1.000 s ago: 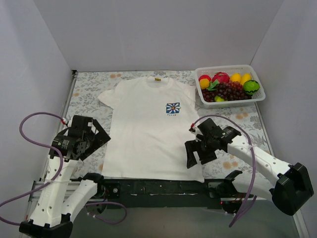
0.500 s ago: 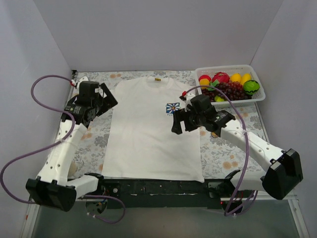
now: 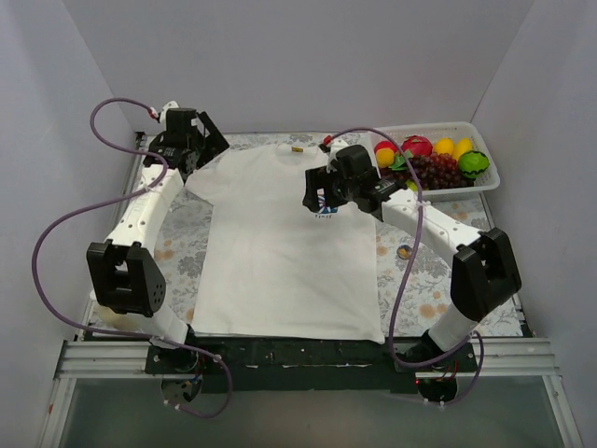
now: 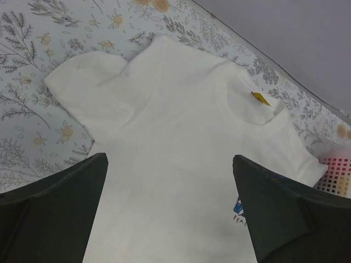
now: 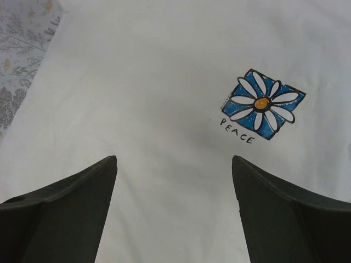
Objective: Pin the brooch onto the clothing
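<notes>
The white T-shirt [image 3: 280, 261] lies flat on the table, neck at the far side. The brooch [image 3: 326, 208], a small round thing, lies on the table right of the shirt; a printed blue square with a white daisy is on the shirt's chest with "PEACE" lettered under it. My right gripper [image 3: 313, 192] hovers open and empty just over the chest. In the right wrist view the printed daisy lies ahead and to the right of the open gripper [image 5: 174, 159]. My left gripper [image 3: 207, 149] is open and empty above the shirt's left sleeve. In the left wrist view, the gripper [image 4: 170, 158] frames the shirt [image 4: 175, 120], and the right finger partly hides the printed daisy.
A white basket [image 3: 424, 129] of toy fruit stands at the back right, just beyond my right arm. A floral cloth [image 3: 173, 233] covers the table. Grey walls close in the left, back and right sides.
Both arms have swung from the near edge to the far side. The left gripper went to the back-left sleeve, the right up the shirt to the printed daisy. The shirt has not moved.
</notes>
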{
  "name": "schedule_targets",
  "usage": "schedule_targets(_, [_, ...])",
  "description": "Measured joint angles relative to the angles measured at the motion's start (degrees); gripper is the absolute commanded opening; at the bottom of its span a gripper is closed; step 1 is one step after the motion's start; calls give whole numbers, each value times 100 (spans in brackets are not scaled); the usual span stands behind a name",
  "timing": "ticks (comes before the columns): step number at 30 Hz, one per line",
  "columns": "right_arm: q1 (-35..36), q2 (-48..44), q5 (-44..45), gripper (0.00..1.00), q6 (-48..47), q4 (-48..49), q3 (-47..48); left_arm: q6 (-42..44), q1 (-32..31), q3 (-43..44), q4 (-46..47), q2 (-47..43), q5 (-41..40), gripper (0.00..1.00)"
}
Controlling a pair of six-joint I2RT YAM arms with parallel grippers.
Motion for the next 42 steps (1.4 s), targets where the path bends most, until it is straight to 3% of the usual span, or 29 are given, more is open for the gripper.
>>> schedule_targets(9, [-238, 612, -238, 91, 55, 61, 4, -411, 1456, -1152, 876, 527, 1397, 98])
schedule_targets(14, [-278, 870, -391, 90, 118, 81, -219, -621, 2085, -1893, 1290, 560, 1908, 92])
schedule_targets(24, [-358, 1510, -697, 90, 212, 181, -496, -732, 2098, -1989, 2000, 1261, 2135, 81])
schedule_targets(31, [-404, 1565, -916, 90, 313, 295, -505, -745, 2103, -1283, 2041, 2258, 2170, 72])
schedule_targets(33, [-407, 1589, -951, 90, 317, 332, -505, -748, 2103, -1134, 2081, 2347, 2164, 68])
schedule_targets(38, [-426, 1631, -1034, 89, 332, 420, -503, -761, 2103, -881, 2133, 2586, 2164, 42])
schedule_targets(40, [-435, 1641, -1080, 89, 339, 455, -503, -758, 2100, -796, 2135, 2684, 2162, 36])
schedule_targets(41, [-439, 1646, -1093, 89, 339, 463, -503, -745, 2100, -754, 2133, 2719, 2166, 23])
schedule_targets(42, [-444, 1650, -1108, 89, 339, 474, -503, -719, 2103, -662, 2116, 2796, 2155, 17])
